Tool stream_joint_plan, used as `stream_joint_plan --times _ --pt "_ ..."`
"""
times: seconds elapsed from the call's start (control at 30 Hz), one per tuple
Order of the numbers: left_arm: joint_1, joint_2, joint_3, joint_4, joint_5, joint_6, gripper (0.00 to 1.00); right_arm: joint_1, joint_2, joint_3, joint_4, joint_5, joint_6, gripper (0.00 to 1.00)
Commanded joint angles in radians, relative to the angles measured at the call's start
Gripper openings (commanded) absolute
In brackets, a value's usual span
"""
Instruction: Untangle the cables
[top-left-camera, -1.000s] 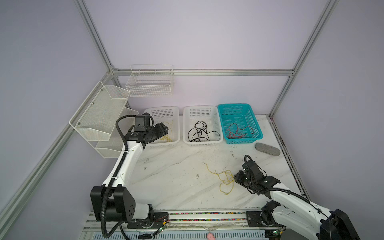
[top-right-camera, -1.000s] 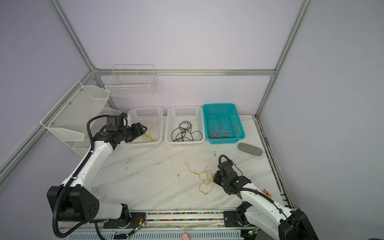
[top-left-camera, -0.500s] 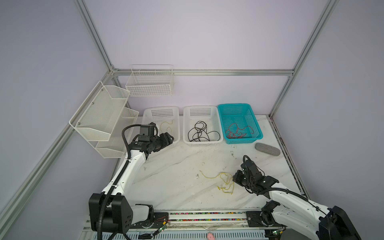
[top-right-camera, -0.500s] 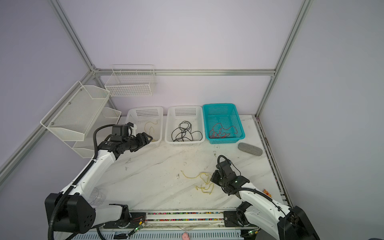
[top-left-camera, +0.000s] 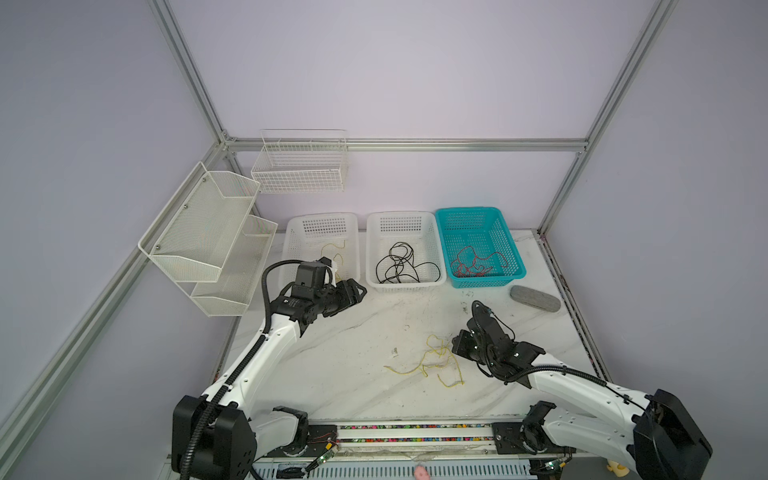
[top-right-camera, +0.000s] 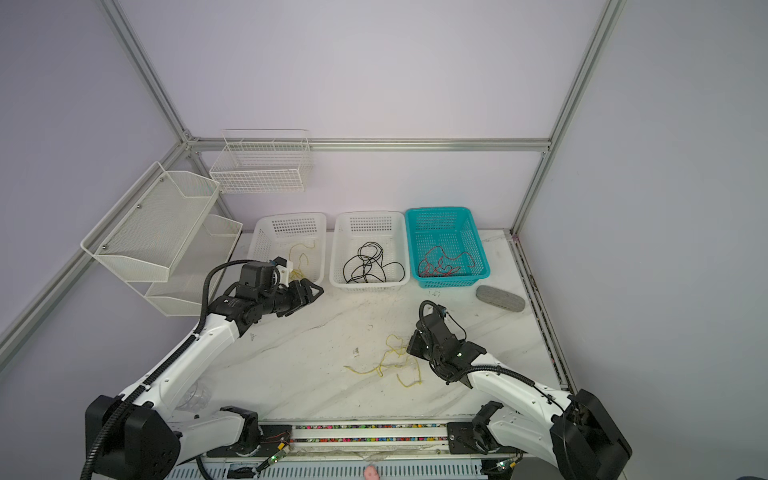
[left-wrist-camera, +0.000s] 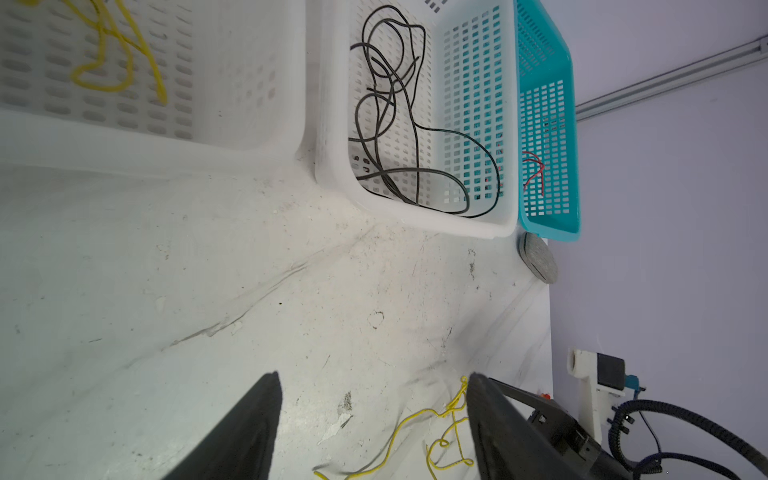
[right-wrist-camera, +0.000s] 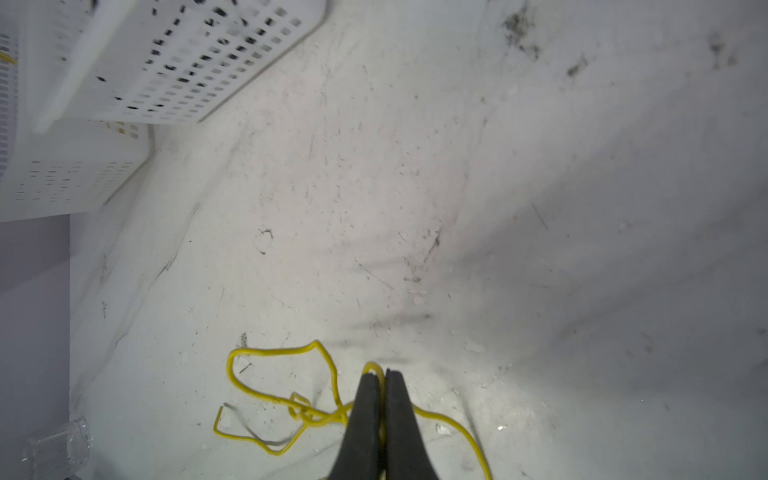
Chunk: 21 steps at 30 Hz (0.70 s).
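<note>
Marble tbl | 3 baskets | 1 yellow cable tangle, R gripper pinching

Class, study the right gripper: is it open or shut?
Shut. In the right wrist view the right gripper has its jaws together, nipping a loop of the yellow cable.

**ARM AND PINCER STATUS**

Left arm: rises from its base at the near edge and extends toward the far left of the tabletop, with the wrist angled down. Left pincer: jaws stand wide apart with nothing between them, clear above the surface.

Right arm: low, reaching inward from the near right. Right pincer: angled down with its fingers pressed together a little above the tabletop, pinching a loop of yellow cable at the tips.
</note>
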Motion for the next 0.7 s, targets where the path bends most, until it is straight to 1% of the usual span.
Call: stream_joint_plan --times 0.0,0.13,0.27,0.4,0.53,0.6,0.67 --pt "-0.026 -0.022 -0.037 0.071 0.033 -0.017 0.72 0.038 -0.011 0.080 0.005 0.097 -0.079 0.00" --pt "-0.056 -0.020 -0.051 0.125 0.087 -0.011 0.72 0.075 -0.027 0.143 0.028 0.137 -0.149 0.00" --pt "-0.079 -0.046 -0.096 0.193 0.118 -0.005 0.72 0.086 -0.033 0.198 0.047 0.129 -0.204 0.00" --pt "-0.084 -0.086 -0.159 0.265 0.148 -0.014 0.73 0.097 -0.064 0.244 0.063 0.134 -0.255 0.00" --pt "-0.085 -0.120 -0.179 0.269 0.137 -0.009 0.73 0.099 -0.064 0.284 0.072 0.139 -0.292 0.00" --pt "-0.086 -0.135 -0.179 0.260 0.128 0.004 0.73 0.098 -0.034 0.320 0.062 0.147 -0.306 0.00" --pt "-0.084 -0.148 -0.159 0.215 0.105 0.032 0.73 0.098 0.011 0.364 0.050 0.159 -0.313 0.00"
